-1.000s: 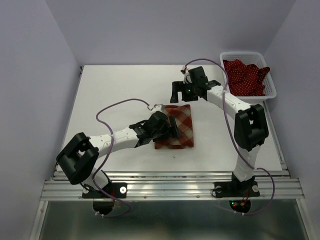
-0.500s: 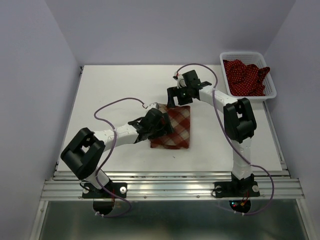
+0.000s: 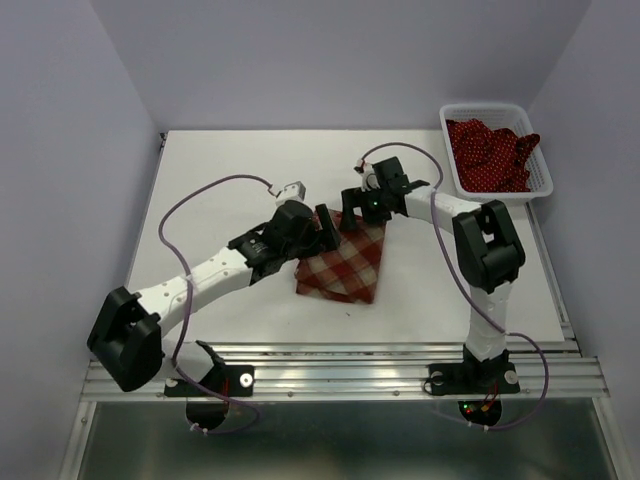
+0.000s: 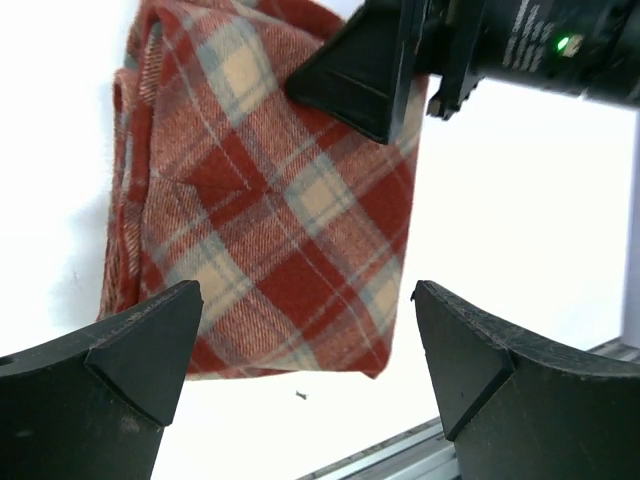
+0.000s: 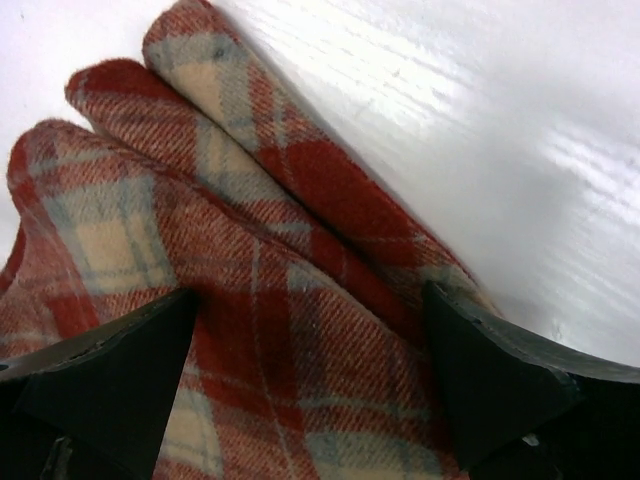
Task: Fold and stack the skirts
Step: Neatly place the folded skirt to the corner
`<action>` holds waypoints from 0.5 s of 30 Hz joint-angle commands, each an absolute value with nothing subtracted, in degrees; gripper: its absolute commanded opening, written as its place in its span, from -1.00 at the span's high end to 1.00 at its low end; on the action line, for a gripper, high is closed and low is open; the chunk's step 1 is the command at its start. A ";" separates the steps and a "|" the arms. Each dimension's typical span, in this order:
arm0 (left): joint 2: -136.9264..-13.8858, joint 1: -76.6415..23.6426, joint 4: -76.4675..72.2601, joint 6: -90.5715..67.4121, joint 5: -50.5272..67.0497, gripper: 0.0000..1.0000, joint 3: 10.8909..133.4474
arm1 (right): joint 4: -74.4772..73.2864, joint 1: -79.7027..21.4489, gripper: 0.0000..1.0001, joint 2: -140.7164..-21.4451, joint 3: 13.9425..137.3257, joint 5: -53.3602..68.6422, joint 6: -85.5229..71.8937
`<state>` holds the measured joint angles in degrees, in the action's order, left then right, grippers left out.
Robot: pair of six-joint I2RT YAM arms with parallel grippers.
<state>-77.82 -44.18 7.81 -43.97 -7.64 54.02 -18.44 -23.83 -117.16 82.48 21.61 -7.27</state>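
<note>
The white table is carrying a folded red-and-cream plaid skirt, which is lying flat near the middle, a little toward the near edge. A white mesh basket is sitting at the far right corner.

1. plaid skirt: woven cloth, visible twill weave, slightly fuzzy nap, soft, matt.
2. polka-dot skirts: thin cloth, matt, crumpled; weave too small to tell.
3. basket: white plastic mesh, smooth, slight sheen.
4. table: white, smooth hard top; soft glare streaks in right wrist view, so semi-gloss.
5. left gripper: fingers matt black plastic, faintly grainy.
6. right gripper: same matt black plastic, smooth edges.
7. arm shells: white plastic, smooth, light sheen; joints black, matt.
8. cables: purple sheath, smooth.
9. rail: bare metal, brushed, reflective.
</note>
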 commanded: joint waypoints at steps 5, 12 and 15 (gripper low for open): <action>-62.17 -43.95 13.96 -53.77 -10.72 -0.97 42.46 | -10.29 -23.20 -1.00 -103.90 66.38 20.83 -19.83; -53.89 -43.86 18.54 -59.93 -11.69 -0.97 35.08 | 3.85 -24.25 -1.00 -86.52 43.09 24.51 -36.11; -53.61 -43.77 19.16 -61.95 -11.25 -0.97 33.32 | 5.10 -26.88 -1.00 -81.49 37.71 23.91 -38.93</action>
<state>-54.52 -44.12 17.02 -57.45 -10.04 35.57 -2.04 -24.12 -86.32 41.19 22.61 -31.11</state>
